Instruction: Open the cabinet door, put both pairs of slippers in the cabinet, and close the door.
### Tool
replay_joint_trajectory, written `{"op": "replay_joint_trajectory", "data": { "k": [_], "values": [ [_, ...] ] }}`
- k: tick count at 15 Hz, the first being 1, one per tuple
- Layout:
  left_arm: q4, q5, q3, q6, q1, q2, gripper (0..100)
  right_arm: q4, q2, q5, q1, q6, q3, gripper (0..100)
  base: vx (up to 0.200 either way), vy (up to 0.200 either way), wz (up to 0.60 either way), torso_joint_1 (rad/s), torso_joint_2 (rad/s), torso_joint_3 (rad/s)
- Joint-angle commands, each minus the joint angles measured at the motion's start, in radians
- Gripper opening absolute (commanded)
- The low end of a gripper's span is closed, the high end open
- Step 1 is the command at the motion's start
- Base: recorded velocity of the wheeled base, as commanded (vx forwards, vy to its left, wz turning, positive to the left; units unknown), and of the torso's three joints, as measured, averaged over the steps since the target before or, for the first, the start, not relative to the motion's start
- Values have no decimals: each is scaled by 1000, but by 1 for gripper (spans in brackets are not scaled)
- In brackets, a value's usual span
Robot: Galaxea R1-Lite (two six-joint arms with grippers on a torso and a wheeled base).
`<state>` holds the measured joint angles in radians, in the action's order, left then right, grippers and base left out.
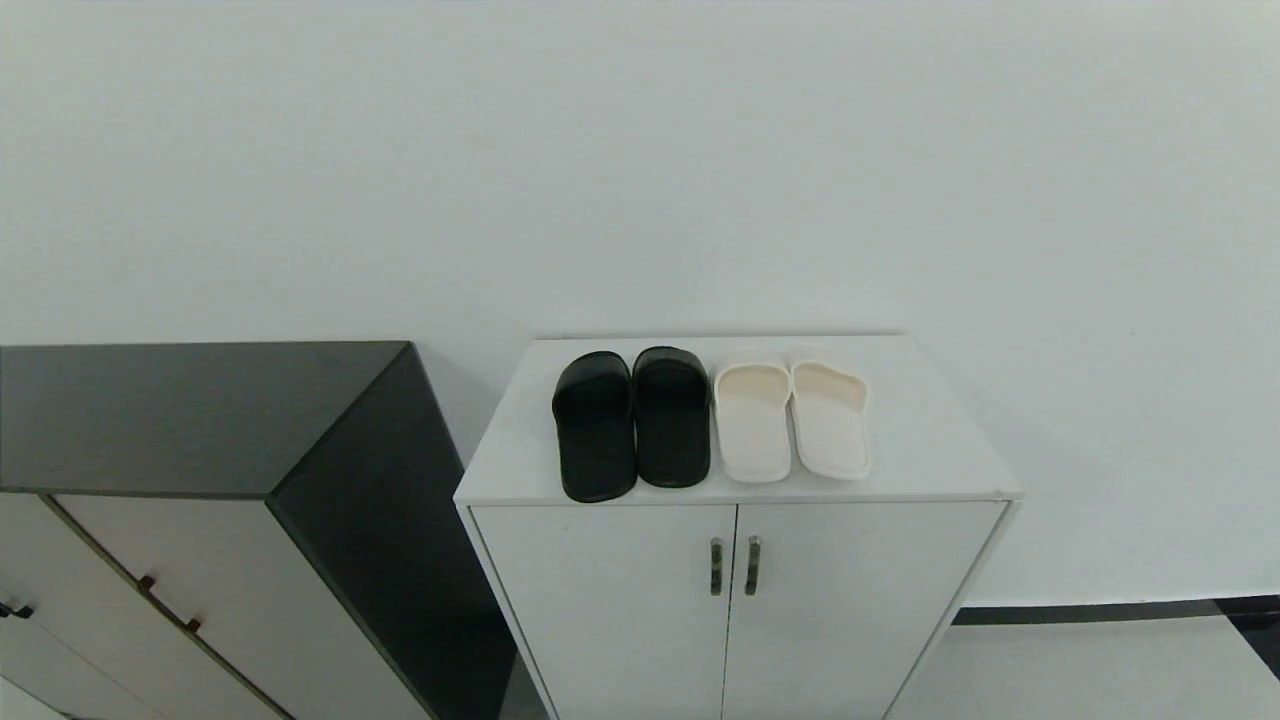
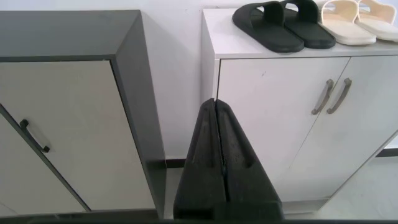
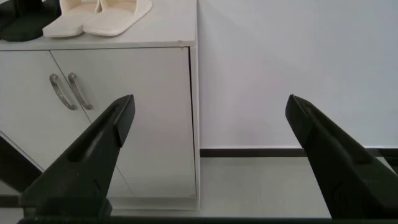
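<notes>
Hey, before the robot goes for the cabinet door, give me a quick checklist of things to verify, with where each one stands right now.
1. Cabinet doors shut, with both handles unobstructed: ok.
2. Right tool open, ready to take a handle: ok.
3. Left tool open: not ok, its fingers are pressed together.
4. Black slippers side by side on the cabinet top: ok.
5. Cream slippers beside the black pair on the same top: ok.
6. Room inside the cabinet for both pairs: cannot tell, the shut doors hide it.
</notes>
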<state>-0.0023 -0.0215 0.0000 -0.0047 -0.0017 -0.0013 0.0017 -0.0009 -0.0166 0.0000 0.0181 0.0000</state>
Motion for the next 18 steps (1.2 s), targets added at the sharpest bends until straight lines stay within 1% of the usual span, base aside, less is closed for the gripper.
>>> {"op": "replay_joint_trajectory", "data": {
  "k": [1, 6, 9, 10, 11, 12, 13, 14, 15, 16, 17, 18],
  "values": [
    [-1, 0, 0, 0, 0, 1, 0, 0, 1, 0, 0, -1, 0, 100, 0, 0, 0, 0, 0, 0],
    [-1, 0, 0, 2, 0, 1, 0, 1, 1, 1, 0, 8, 0, 100, 0, 0, 0, 0, 0, 0],
    [-1, 2, 0, -6, 0, 1, 0, -2, 1, 23, 0, -29, 0, 100, 0, 0, 0, 0, 0, 0],
    [-1, 2, 0, -5, 0, 1, 0, -14, 5, 24, 0, -43, -14, 100, 0, 0, 0, 0, 0, 0],
    [1, 0, 0, -1, 0, 1, 0, -43, 47, 27, 6, -93, -92, 100, 0, 0, 0, 0, 0, 0],
    [1, -2, 0, 8, 0, 1, 0, -40, 237, 32, 26, -339, -322, 100, 0, 0, 0, 0, 0, 0],
    [-1, 0, 0, 3, 0, 1, 0, 23, 300, -25, 29, -208, -308, 100, 0, 0, 0, 0, 0, 0],
    [1, -2, 0, 8, 0, 1, 0, 46, 387, -123, 46, -113, -270, 100, 0, 0, 0, 0, 0, 0],
    [1, 0, 0, 11, 0, 1, 0, -3, 524, -195, 60, -135, -272, 100, 0, 0, 0, 0, 0, 0],
    [1, -2, 0, 12, 0, 1, 0, -92, 673, -229, 83, -132, -290, 100, 0, 0, 0, 0, 0, 0],
    [1, 0, 0, 22, 0, 1, 0, -200, 811, -226, 141, -132, -321, 100, 0, 0, 0, 0, 0, 0],
    [1, 0, 0, 26, 0, 1, 0, -304, 952, -200, 227, -148, -367, 100, 0, 0, 0, 0, 0, 0]
  ]
}}
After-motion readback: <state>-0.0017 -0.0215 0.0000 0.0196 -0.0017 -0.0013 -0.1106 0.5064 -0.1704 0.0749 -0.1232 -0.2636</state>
